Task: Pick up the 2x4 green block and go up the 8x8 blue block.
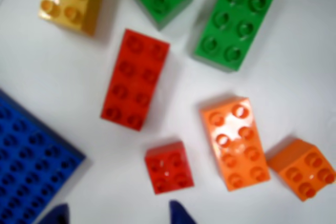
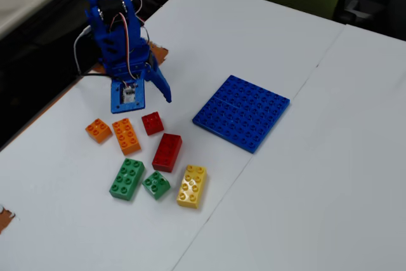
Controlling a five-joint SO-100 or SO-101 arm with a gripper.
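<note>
Currently the blue hand (image 2: 150, 93) hangs above the white desk (image 2: 304, 176), pointed down, fingers parted and grasping nothing. Just below it in the fixed view lie a small red brick (image 2: 152, 123), a long red brick (image 2: 167, 152) and two orange bricks (image 2: 126, 136). Farther off lies the long green brick (image 2: 127, 179), eight studs, flat, beside a small green brick (image 2: 156, 185). The blue baseplate (image 2: 242, 112) lies to the right of the hand in the fixed view.

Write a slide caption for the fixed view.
Blue robot arm's gripper hangs open above seven plastic bricks, beside flat blue studded baseplate.
</note>
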